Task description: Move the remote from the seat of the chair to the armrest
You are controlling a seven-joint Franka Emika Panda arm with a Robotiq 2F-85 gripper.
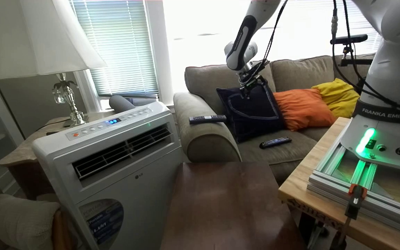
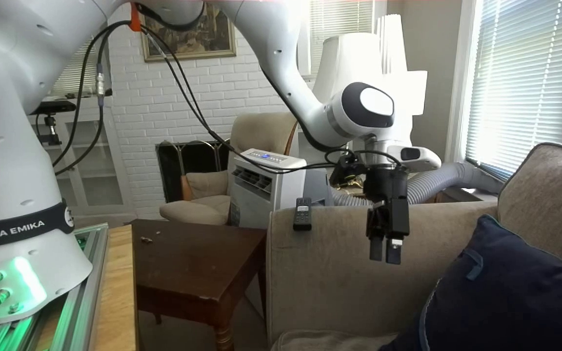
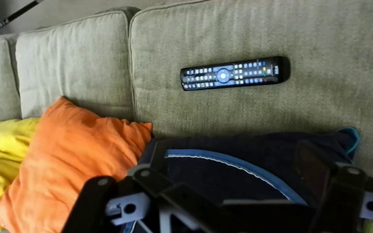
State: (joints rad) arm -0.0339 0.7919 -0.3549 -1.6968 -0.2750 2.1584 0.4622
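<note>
"Fingers first, the black jointed ones: together or apart?"

"Apart. In the wrist view they stand wide, one left of the middle and one toward the right, both in the lower half, with a large dark navy square pillow showing between them."

"And from outside?"

"In an exterior view they point straight down, right of and below the centre, in front of a thick rounded beige-grey padded armrest."

"What about the slim black oblong remote with rows of pale and blue buttons?"

"It lies face up on the seat of the wide beige-grey upholstered couch, above and right of the wrist view's centre, well apart from the fingers."

"Then what is on the armrest?"

"A second black oblong remote, pale patch on its face, near the middle of the frame in both exterior views."

"And at the wrist view's lower left?"

"A crumpled orange cloth pillow, with a bright yellow pillow beside it at the left edge."

"Low in an exterior view?"

"A dark brown wooden tabletop at bottom centre."
</note>
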